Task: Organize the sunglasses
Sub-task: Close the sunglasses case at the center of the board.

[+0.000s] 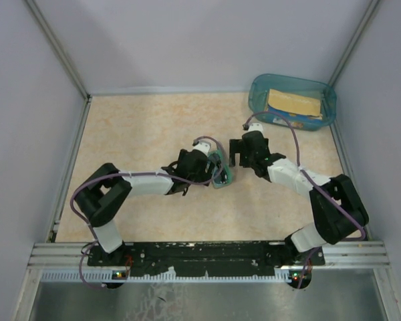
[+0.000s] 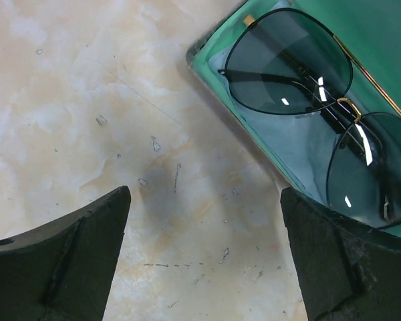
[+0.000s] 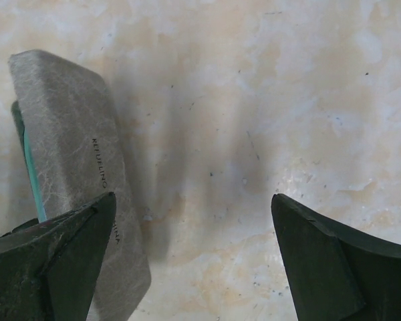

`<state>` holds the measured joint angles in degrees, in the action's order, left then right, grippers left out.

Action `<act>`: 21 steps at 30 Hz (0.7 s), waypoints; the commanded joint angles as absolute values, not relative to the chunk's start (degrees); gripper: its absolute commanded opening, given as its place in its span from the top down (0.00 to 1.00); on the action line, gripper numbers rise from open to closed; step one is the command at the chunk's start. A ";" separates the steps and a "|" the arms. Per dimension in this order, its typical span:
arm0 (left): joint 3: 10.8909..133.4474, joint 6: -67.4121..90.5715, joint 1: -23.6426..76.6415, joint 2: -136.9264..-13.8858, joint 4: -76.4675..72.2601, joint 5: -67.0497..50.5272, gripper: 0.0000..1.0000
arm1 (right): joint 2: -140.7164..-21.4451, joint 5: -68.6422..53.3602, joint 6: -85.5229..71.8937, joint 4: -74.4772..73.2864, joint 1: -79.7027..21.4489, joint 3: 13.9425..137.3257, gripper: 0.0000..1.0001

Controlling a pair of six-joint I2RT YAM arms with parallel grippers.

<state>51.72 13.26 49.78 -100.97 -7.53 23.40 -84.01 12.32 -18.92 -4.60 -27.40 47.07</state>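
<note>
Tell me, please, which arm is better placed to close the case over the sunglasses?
Probably the right: its open fingers stand beside the grey lid, on its outer face, ready to push it shut. The left fingers face the open case, where the sunglasses lie.

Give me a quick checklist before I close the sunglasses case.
1. Sunglasses lying inside the case on its green lining: ok.
2. Temple arms folded behind the lenses: ok.
3. Nothing sticking over the case rim: cannot tell, one end is out of frame.
4. Lid shut: not ok, it is open.
5. Left pincer open and empty: ok.
6. Right pincer open and empty, near the lid: ok.
</note>
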 commanded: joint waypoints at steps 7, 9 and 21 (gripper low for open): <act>52.91 13.34 48.72 -102.21 -8.81 24.38 0.00 | -81.62 12.92 -20.11 -4.24 -29.71 46.54 0.01; 52.68 13.40 48.40 -102.22 -8.86 24.47 0.00 | -81.28 13.49 -20.21 -4.01 -29.73 46.48 0.01; 51.92 13.37 45.77 -102.69 -10.69 23.23 0.00 | -84.02 15.29 -19.53 -4.39 -29.71 49.91 0.01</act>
<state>51.72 13.26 46.44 -101.60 -8.64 23.81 -83.53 13.47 -19.66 -5.58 -29.15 46.87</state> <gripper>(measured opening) 0.998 0.992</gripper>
